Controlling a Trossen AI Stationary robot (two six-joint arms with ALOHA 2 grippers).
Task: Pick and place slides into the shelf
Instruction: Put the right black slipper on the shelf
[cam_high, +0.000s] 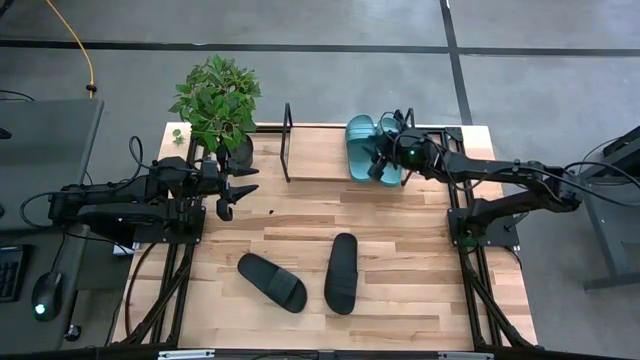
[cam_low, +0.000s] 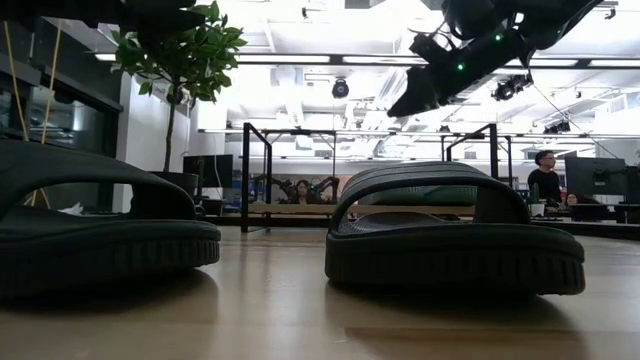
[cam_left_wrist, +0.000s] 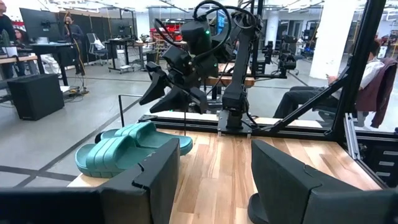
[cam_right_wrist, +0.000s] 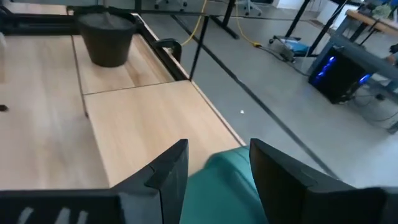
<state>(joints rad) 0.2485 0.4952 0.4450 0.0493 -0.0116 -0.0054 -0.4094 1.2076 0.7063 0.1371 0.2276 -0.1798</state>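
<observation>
Two teal slides (cam_high: 361, 147) (cam_left_wrist: 124, 151) lie side by side, soles down, on the right end of the shelf (cam_high: 318, 160), a light board between thin black loop frames. My right gripper (cam_high: 381, 165) (cam_left_wrist: 163, 99) hovers open just above them, and a teal slide (cam_right_wrist: 227, 190) shows below its fingers with a clear gap. Two black slides (cam_high: 272, 282) (cam_high: 341, 272) rest soles down on the near part of the table, filling the low view (cam_low: 100, 235) (cam_low: 455, 235). My left gripper (cam_high: 236, 196) (cam_left_wrist: 214, 180) waits open over the table's left side.
A potted plant (cam_high: 220, 105) stands at the far left corner beside the shelf's left frame (cam_high: 288, 140). The wooden tabletop (cam_high: 300, 220) lies bare between the shelf and the black slides. People sit at desks in the room beyond the table.
</observation>
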